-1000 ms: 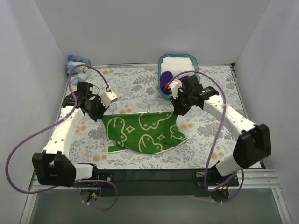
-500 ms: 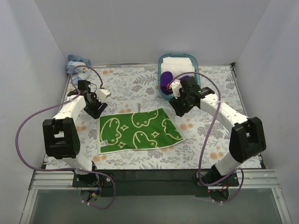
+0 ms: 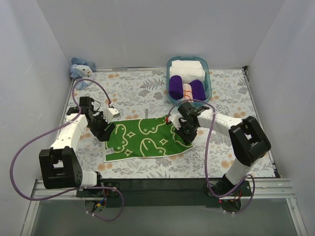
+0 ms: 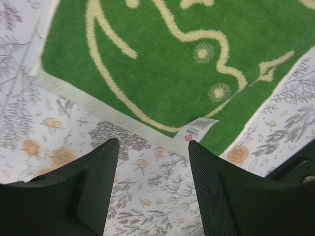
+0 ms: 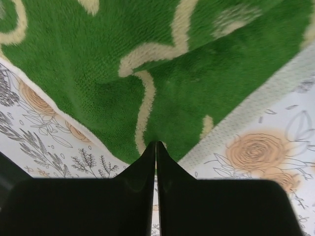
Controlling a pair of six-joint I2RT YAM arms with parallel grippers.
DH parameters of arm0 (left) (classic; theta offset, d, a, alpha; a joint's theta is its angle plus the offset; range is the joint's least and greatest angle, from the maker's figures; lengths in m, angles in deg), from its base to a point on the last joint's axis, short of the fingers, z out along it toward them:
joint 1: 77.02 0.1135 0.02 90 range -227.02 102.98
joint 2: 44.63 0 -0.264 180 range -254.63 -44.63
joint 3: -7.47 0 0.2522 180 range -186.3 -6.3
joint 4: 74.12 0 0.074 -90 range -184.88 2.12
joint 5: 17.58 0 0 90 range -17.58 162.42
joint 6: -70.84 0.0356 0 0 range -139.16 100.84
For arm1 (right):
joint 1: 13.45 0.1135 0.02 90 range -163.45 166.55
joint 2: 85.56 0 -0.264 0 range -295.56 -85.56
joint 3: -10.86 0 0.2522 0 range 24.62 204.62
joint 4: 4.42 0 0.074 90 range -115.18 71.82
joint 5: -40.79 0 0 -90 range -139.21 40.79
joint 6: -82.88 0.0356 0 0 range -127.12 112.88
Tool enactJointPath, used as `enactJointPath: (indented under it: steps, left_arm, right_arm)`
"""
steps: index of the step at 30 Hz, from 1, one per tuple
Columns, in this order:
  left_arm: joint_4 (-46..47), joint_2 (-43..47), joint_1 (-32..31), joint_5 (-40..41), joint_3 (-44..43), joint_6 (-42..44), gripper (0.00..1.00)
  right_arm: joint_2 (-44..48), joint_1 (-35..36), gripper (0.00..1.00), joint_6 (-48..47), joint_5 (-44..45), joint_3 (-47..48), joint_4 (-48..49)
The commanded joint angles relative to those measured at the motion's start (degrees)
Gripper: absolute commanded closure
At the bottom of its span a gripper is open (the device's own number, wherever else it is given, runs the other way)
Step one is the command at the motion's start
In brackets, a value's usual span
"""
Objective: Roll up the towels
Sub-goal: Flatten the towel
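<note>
A green towel (image 3: 145, 137) with cream swirl marks lies spread flat on the flowered tablecloth. My left gripper (image 3: 105, 132) hovers open just off its left edge; in the left wrist view the towel (image 4: 187, 64) and its label lie beyond my left gripper (image 4: 152, 142), nothing between the fingers. My right gripper (image 3: 183, 132) is at the towel's right edge. In the right wrist view my right gripper (image 5: 156, 143) is shut, pinching the edge of the towel (image 5: 98, 73), which creases there. A light blue towel (image 3: 80, 67) lies crumpled in the back left corner.
A teal basket (image 3: 209, 81) stands at the back, right of centre, holding two purple rolls (image 3: 175, 87) and white folded towels (image 3: 187, 66). White walls close in the table on three sides. Purple cables loop from both arms.
The towel, held up a second ago, now lies flat. My left gripper opened and came down to its left edge. My right gripper opened, swung forward to the right edge and shut there.
</note>
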Motion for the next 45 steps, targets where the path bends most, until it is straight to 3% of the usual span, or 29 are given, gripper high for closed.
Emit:
enactJointPath:
  steps: [1,7,14,16,20,25,36,45]
  left_arm:
    - [-1.9,0.9,-0.1,-3.0,0.9,1.2,0.46]
    - [-0.6,-0.8,-0.1,-1.7,1.4,0.9,0.46]
    - [0.8,-5.2,-0.1,-2.7,-1.0,0.3,0.47]
    - [1.5,-7.0,0.0,-3.2,-2.9,-0.4,0.48]
    - [3.4,-10.5,-0.1,-4.6,-5.9,-2.9,0.48]
    - [7.5,-14.2,0.0,-4.6,-7.8,-6.5,0.5]
    - [15.0,-21.0,-0.1,-1.2,-7.8,-10.4,0.62]
    - [16.9,-27.8,-0.1,3.4,-9.2,-9.7,0.68]
  right_arm:
    - [-0.9,1.9,0.95,-2.3,2.5,-2.8,0.0]
    - [3.6,6.1,0.99,-6.8,5.6,-10.5,-5.4]
    - [10.2,7.7,0.99,-10.8,-8.8,0.4,-14.6]
    - [10.5,6.7,0.97,-9.0,-7.1,3.5,-12.7]
    - [8.8,2.3,0.97,-0.2,5.4,6.4,0.8]
    - [3.3,0.8,0.99,4.8,11.8,7.7,7.4]
    - [-5.5,-4.8,0.99,4.9,24.2,5.6,16.4]
    - [-10.2,-6.9,0.99,2.0,25.7,6.4,19.0]
